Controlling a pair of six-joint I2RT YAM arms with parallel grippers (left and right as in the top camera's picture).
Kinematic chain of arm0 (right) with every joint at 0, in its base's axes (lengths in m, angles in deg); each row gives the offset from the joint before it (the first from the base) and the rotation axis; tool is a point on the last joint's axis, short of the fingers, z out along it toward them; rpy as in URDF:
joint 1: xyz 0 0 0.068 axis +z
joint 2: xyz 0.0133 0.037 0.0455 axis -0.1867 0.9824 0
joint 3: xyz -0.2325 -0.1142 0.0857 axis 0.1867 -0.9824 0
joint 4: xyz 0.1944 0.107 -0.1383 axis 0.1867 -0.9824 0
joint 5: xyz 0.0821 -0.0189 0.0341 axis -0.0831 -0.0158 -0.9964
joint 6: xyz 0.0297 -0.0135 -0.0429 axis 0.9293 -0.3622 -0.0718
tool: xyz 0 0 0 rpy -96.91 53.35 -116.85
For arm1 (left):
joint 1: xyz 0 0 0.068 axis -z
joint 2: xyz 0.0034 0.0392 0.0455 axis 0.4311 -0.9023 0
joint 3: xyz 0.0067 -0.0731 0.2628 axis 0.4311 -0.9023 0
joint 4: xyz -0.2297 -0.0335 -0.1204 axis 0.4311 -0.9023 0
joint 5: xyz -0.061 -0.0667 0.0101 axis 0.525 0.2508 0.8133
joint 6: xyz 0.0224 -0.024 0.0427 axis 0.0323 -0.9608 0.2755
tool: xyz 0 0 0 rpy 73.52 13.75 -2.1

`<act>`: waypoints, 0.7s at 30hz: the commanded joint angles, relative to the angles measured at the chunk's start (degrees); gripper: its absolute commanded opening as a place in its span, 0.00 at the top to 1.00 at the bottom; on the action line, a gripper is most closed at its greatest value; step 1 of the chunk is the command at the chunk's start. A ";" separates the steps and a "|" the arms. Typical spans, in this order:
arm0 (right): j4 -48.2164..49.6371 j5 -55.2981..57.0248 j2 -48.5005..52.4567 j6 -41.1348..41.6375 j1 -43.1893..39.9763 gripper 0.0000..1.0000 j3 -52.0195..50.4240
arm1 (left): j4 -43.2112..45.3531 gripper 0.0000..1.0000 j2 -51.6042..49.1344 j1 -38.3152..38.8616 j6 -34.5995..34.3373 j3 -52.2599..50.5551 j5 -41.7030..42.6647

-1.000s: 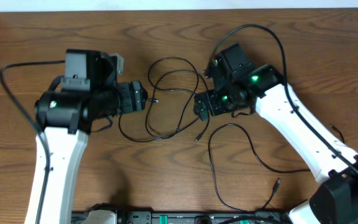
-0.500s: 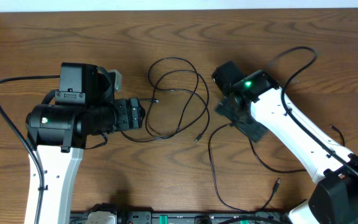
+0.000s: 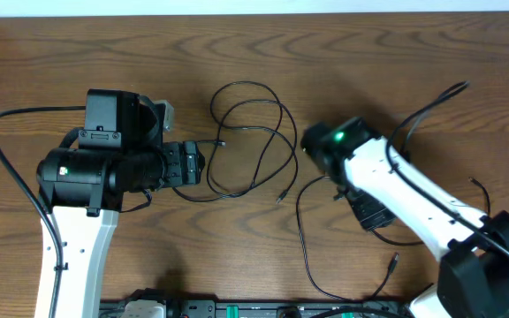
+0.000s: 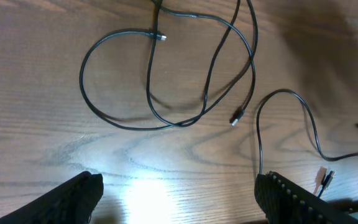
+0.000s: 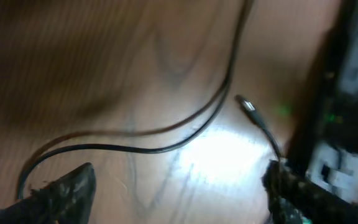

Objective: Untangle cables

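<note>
1. Overhead: tangle of black cable (image 3: 254,129) lies just 12 o'clock of centre, its loops crossing. A second black cable (image 3: 300,225) lies apart at 5 o'clock.
2. Left wrist: left gripper (image 4: 179,190), fingers spread and empty, tangle at 12 o'clock on the tabletop (image 4: 36,124).
3. Right wrist: right gripper (image 5: 179,186), fingers spread, grasping nothing. Judged partly done: one cable is separated, the tangle remains.

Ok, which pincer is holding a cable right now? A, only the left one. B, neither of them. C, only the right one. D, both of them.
B: the left pincer and the right pincer each have their fingers set wide apart with nothing gripped, and the black cables lie loose on the table.
</note>
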 commanded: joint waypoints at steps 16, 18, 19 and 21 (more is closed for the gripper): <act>21.03 5.77 -0.04 -40.11 5.33 0.02 -13.16 | -0.31 0.16 0.09 -0.13 1.40 0.31 -0.50; 22.69 4.94 -0.04 -47.80 5.42 0.02 -13.40 | -0.31 0.16 0.09 -0.13 1.40 0.31 -0.48; 23.02 4.92 -0.04 -50.69 5.42 0.01 -13.42 | -0.31 0.16 0.09 -0.13 1.40 0.31 -0.48; 22.93 4.92 -0.04 -54.55 5.42 0.01 -13.42 | -0.31 0.16 0.07 -0.13 1.38 0.31 -0.48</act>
